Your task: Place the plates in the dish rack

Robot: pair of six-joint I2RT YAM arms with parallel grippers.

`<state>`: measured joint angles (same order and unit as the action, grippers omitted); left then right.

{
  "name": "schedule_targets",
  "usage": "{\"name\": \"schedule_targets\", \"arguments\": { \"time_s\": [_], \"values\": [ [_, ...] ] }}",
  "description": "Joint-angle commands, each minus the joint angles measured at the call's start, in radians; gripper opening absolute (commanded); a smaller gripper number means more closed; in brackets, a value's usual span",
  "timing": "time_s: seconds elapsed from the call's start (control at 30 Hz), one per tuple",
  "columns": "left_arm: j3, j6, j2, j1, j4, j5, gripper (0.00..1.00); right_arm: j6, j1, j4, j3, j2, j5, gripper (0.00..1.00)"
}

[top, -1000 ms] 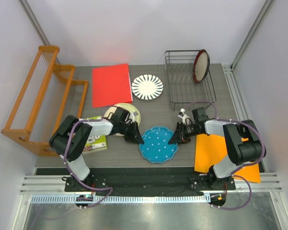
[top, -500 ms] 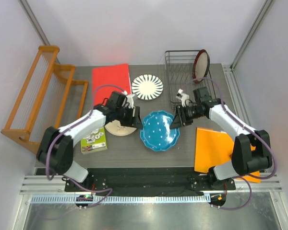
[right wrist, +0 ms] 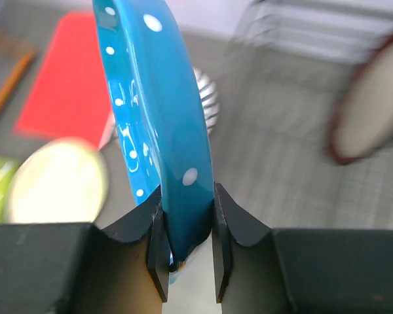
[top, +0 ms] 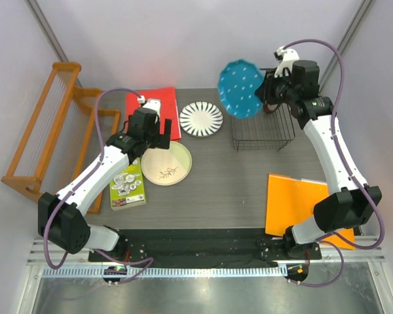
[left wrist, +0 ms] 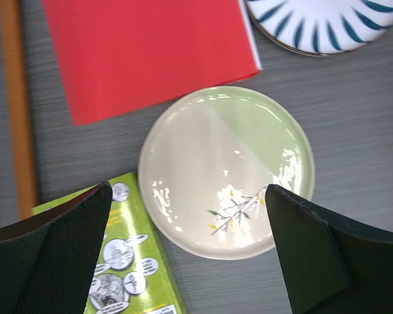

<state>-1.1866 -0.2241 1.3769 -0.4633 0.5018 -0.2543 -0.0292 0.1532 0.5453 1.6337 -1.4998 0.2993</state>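
My right gripper point(top: 268, 91) point(right wrist: 187, 196) is shut on the rim of the blue white-dotted plate point(top: 241, 88) point(right wrist: 160, 118) and holds it on edge in the air, up left of the black wire dish rack point(top: 262, 134). The dark-red-rimmed plate point(right wrist: 370, 111) stands in that rack; in the top view my arm hides it. Over the cream twig plate point(top: 166, 163) point(left wrist: 226, 170) hangs my left gripper point(top: 152, 139) point(left wrist: 188, 196), open and empty. The white plate with dark petals point(top: 201, 119) point(left wrist: 321, 26) lies flat behind it.
A red sheet point(top: 150, 114) lies at the back left. Left of the cream plate is a green booklet point(top: 128, 184). An orange sheet point(top: 295, 203) lies near my right base. The orange wooden rack point(top: 52, 137) stands along the left edge.
My right arm lifted the blue plate off the table and carried it back toward the wire rack. My left gripper opened, left the blue plate and moved back-left over the cream plate.
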Motion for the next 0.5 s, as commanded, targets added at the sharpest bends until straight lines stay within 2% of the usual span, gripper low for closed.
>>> {"name": "schedule_targets", "arguments": {
  "time_s": [0.0,0.03,0.07,0.17,0.3,0.47],
  "values": [
    [0.017,0.037,-0.067,0.011,-0.035,-0.157,0.99,-0.072,-0.011,-0.363,0.083,-0.049,-0.411,0.01],
    [0.025,0.038,-0.078,0.011,-0.043,-0.134,0.99,-0.071,-0.011,-0.37,0.127,-0.069,-0.452,0.01],
    [0.031,0.031,-0.088,0.011,-0.043,-0.119,0.99,-0.067,-0.007,-0.395,0.144,-0.088,-0.559,0.01],
    [0.05,0.011,-0.11,0.011,-0.028,-0.056,0.99,-0.017,-0.007,-0.458,0.195,-0.155,-0.664,0.01],
    [0.067,-0.023,-0.116,0.011,-0.039,-0.002,0.99,0.112,-0.004,-0.466,0.288,-0.267,-0.761,0.01],
    [0.051,-0.035,-0.095,0.014,-0.048,0.0,0.99,0.144,-0.006,-0.47,0.322,-0.327,-0.812,0.01]
  ]
}}
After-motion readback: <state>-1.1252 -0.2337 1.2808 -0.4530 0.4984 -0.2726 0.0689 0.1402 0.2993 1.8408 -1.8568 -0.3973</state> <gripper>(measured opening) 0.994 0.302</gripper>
